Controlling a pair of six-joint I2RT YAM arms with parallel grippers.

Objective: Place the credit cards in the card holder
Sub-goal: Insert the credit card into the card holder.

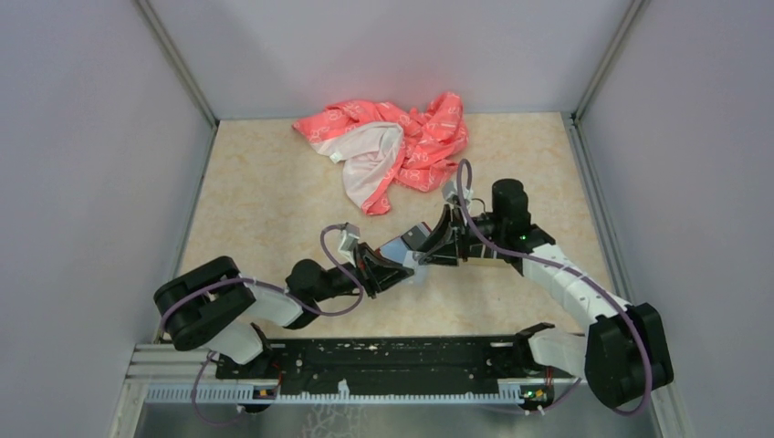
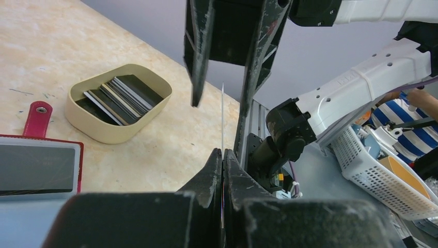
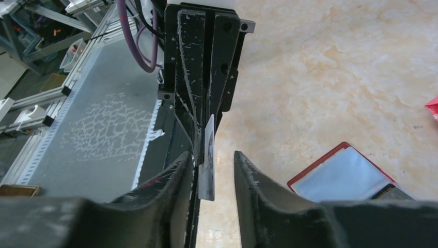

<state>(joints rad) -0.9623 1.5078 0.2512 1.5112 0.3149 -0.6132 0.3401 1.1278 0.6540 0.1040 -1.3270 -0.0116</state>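
My left gripper [image 2: 223,155] is shut on one credit card [image 2: 222,111], seen edge-on and standing upright above the table. In the right wrist view this card [image 3: 208,160] hangs between my right gripper's [image 3: 210,173] open fingers, close to the left one; I cannot tell if it touches. The two grippers meet at mid-table: left [image 1: 406,267], right [image 1: 427,254]. The dark red card holder [image 2: 38,165] lies open with grey-blue pockets up [image 3: 346,173], partly hidden under the arms [image 1: 397,246]. Several more black cards [image 2: 116,93] lie in the tray.
An oval beige tray [image 2: 103,132] sits on the table beside the card holder. A pink-and-white cloth [image 1: 392,146] lies crumpled at the back. The table's metal front rail [image 1: 383,365] runs along the near edge. White baskets [image 2: 382,170] stand off the table.
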